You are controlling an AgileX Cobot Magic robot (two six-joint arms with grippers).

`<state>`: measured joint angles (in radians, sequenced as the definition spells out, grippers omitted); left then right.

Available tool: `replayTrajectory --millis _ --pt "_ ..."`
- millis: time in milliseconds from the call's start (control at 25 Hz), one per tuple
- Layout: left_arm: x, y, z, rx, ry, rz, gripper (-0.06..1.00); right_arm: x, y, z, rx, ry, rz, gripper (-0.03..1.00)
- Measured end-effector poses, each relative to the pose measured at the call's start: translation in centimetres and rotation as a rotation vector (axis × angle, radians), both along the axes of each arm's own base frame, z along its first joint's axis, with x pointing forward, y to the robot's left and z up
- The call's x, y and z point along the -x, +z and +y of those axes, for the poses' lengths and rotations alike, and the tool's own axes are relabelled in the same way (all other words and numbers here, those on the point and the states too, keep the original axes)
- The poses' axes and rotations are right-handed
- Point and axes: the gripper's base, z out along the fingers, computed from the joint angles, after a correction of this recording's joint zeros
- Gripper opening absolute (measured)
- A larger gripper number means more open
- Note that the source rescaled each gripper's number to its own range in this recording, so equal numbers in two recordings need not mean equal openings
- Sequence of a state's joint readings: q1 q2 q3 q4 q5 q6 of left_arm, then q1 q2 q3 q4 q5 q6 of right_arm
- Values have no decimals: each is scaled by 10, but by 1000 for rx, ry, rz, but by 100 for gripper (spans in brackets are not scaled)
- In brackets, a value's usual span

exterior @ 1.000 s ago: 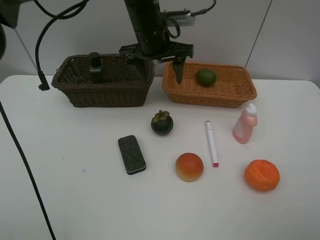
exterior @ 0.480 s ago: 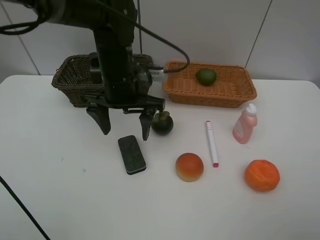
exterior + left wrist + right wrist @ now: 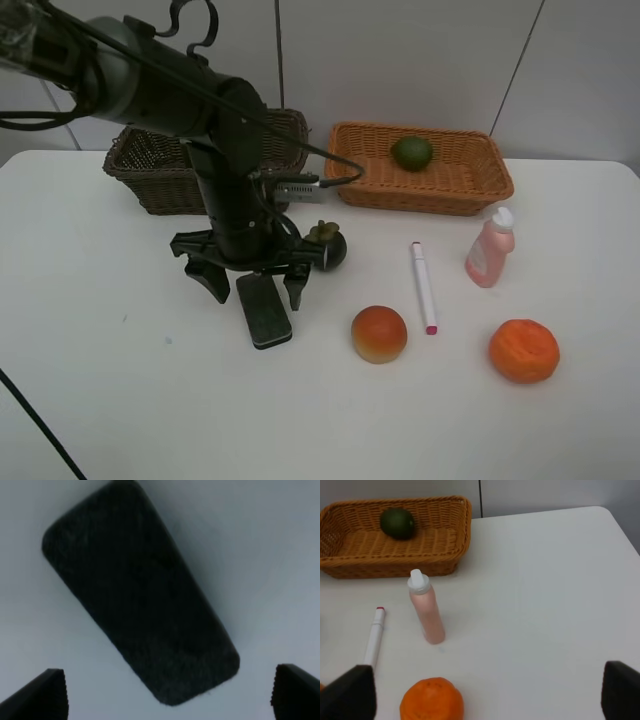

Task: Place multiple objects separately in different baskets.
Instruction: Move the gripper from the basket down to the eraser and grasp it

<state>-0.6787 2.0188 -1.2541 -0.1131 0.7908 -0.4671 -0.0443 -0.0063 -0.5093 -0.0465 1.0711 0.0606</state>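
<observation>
My left gripper (image 3: pixel 255 293) is open and hangs low over the black eraser block (image 3: pixel 265 315), one finger on each side of its far end. In the left wrist view the eraser (image 3: pixel 140 590) lies slanted on the table between the spread fingertips (image 3: pixel 50 692). The dark mangosteen (image 3: pixel 332 250) sits just right of the arm, partly hidden. The green fruit (image 3: pixel 411 153) lies in the orange-tan basket (image 3: pixel 430 195). My right gripper (image 3: pixel 485 692) is open and empty, above the table near the pink bottle (image 3: pixel 427 610) and the tangerine (image 3: pixel 432 700).
The dark brown basket (image 3: pixel 150 185) stands at the back left, half hidden by my left arm; the pump bottle is hidden. The peach (image 3: pixel 379 333), marker (image 3: pixel 424 286), pink bottle (image 3: pixel 489 248) and tangerine (image 3: pixel 523 350) lie on the white table.
My left arm swung from above the baskets forward and down, and its open gripper now straddles the eraser. Nothing else has moved.
</observation>
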Motion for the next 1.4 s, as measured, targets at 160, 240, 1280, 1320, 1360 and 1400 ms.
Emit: replayTrajectory --millis 160,240,1280,1320,1360,1400 --pt "-4 -4 -1 6 19 -42 100 0 0 0 0 0 0 100" --pt "-5 -14 -1 -10 24 -24 100 0 0 0 0 0 0 100" --pt "-11 -50 -3 -33 6 -22 42 0 0 0 0 0 0 100" --pt "-11 -50 -3 -33 -1 -21 42 0 0 0 0 0 0 100" --pt "-11 -50 -3 -33 -6 -20 42 0 0 0 0 0 0 100" --pt "-11 -49 -3 -31 -11 -22 42 0 0 0 0 0 0 100"
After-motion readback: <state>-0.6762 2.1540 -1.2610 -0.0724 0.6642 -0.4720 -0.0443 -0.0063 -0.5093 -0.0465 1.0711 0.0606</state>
